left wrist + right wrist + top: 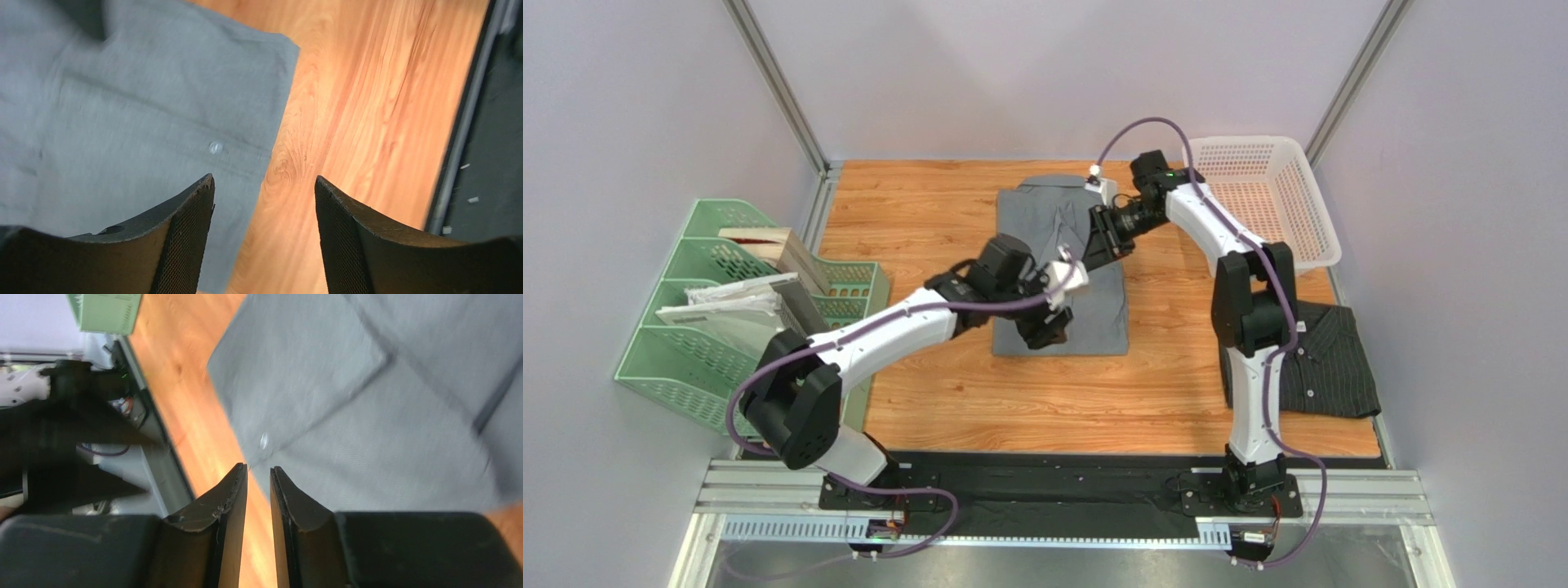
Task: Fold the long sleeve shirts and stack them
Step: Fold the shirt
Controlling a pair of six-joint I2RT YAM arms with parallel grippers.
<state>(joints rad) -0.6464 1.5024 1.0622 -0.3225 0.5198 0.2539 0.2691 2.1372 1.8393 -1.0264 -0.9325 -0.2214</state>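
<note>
Button (215,147), pale, on plain grey shirt (123,122)

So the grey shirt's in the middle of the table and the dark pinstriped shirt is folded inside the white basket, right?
Not quite. The grey shirt is mid-table, but the dark pinstriped shirt lies folded on the table at its near right edge, apart from the white basket at the far right. The top external view shows it.
</note>
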